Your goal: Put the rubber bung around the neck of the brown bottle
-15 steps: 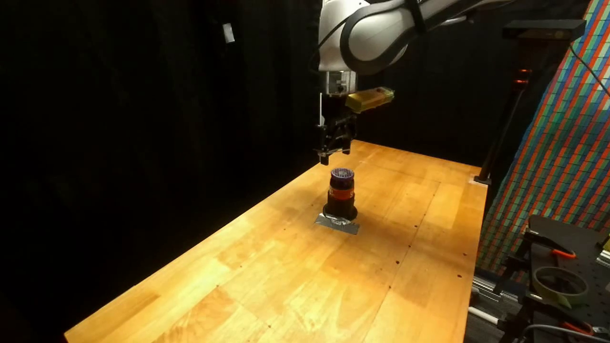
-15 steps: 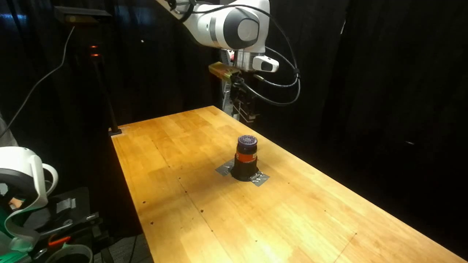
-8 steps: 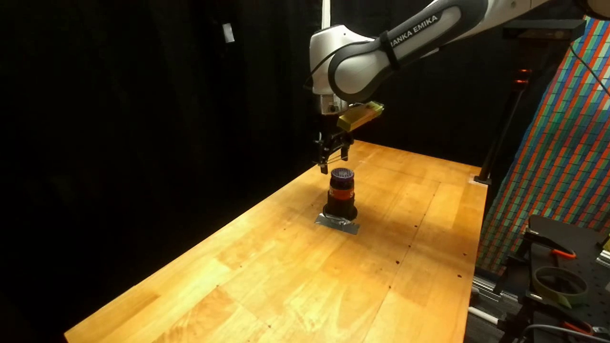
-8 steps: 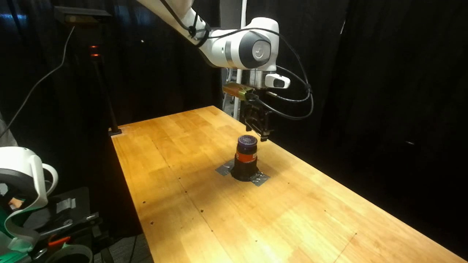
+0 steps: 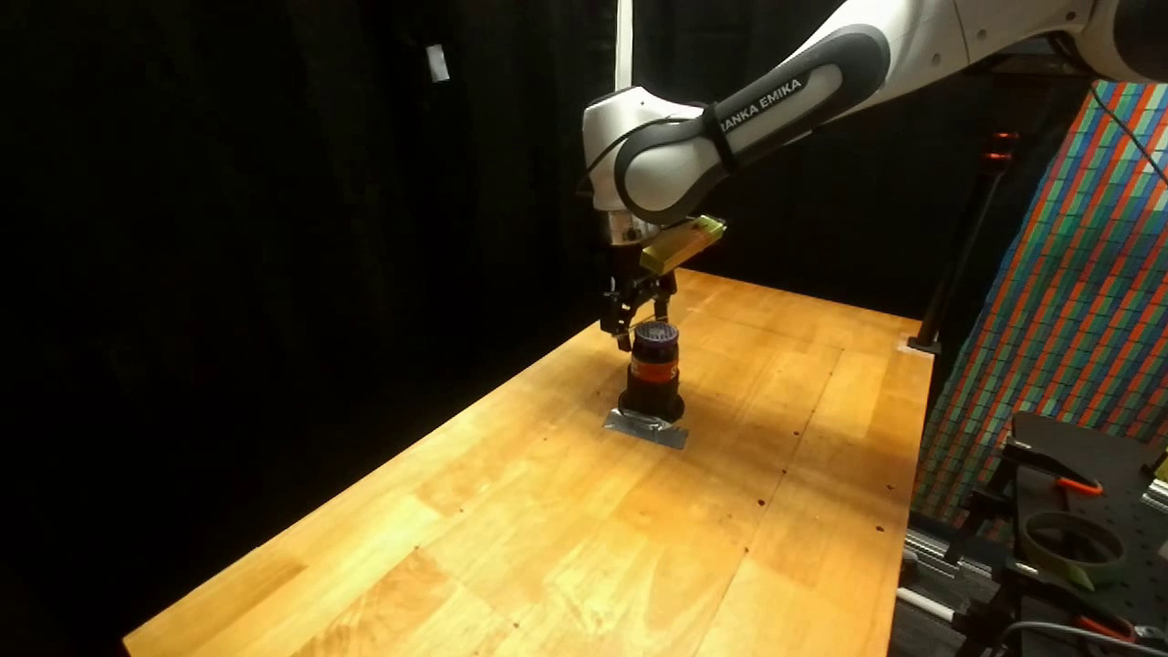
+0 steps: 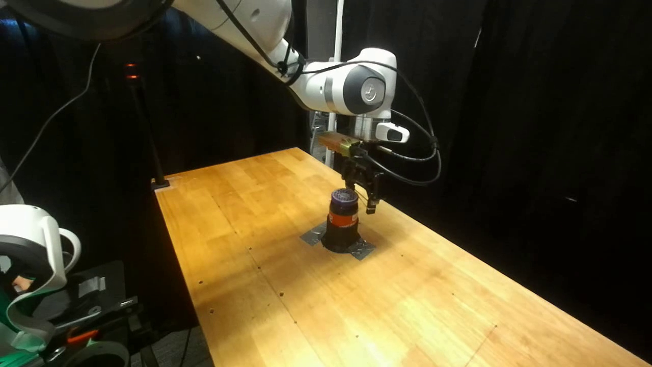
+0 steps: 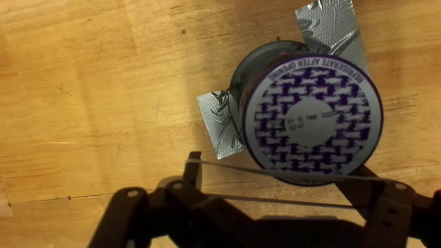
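Mid-frame, we see the claw (image 6: pixel 360 199) spread above the wooden worktop (image 6: pixel 407 300); black curtain (image 6: pixel 535 102), we think, fills the upper right.

1. Bottle (image 6: pixel 344 214) upright, in or on base (image 6: pixel 338 239) (can't tell); base on table (image 6: pixel 244 188).
2. Tape (image 7: pixel 220 125) at two sides of base.
3. Gripper (image 6: pixel 360 199) behind bottle from where I stand, band (image 7: pixel 282 201) between fingers (image 7: pixel 193 170).

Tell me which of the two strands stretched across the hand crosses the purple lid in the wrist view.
The upper strand: it crosses the purple lid there, whereas the lower strand passes below that lid.
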Robot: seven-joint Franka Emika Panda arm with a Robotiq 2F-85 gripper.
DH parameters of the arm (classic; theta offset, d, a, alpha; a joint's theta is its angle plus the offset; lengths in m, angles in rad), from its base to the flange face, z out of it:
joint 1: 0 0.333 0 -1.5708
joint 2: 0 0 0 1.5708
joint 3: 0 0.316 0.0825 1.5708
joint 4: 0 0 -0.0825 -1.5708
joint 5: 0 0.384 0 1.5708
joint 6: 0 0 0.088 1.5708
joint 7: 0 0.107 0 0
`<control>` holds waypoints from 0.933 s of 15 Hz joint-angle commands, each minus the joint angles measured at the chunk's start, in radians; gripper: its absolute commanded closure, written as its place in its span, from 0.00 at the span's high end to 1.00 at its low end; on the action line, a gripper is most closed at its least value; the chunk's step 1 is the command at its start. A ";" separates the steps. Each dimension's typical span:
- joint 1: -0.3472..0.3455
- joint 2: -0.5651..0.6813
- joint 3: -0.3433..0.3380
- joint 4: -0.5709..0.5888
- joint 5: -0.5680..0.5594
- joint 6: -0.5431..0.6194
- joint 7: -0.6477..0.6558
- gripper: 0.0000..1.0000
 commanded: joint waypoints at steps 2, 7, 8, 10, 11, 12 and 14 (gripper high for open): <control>-0.021 -0.011 0.013 0.010 0.028 -0.077 -0.074 1.00; -0.043 -0.058 0.030 -0.050 0.065 -0.098 -0.136 1.00; -0.047 -0.062 0.033 -0.053 0.073 -0.103 -0.146 1.00; -0.054 -0.071 0.042 -0.062 0.087 -0.126 -0.180 1.00; -0.057 -0.073 0.045 -0.066 0.089 -0.136 -0.195 1.00; -0.063 -0.079 0.051 -0.077 0.095 -0.146 -0.219 1.00; -0.075 -0.091 0.060 -0.108 0.106 -0.154 -0.259 1.00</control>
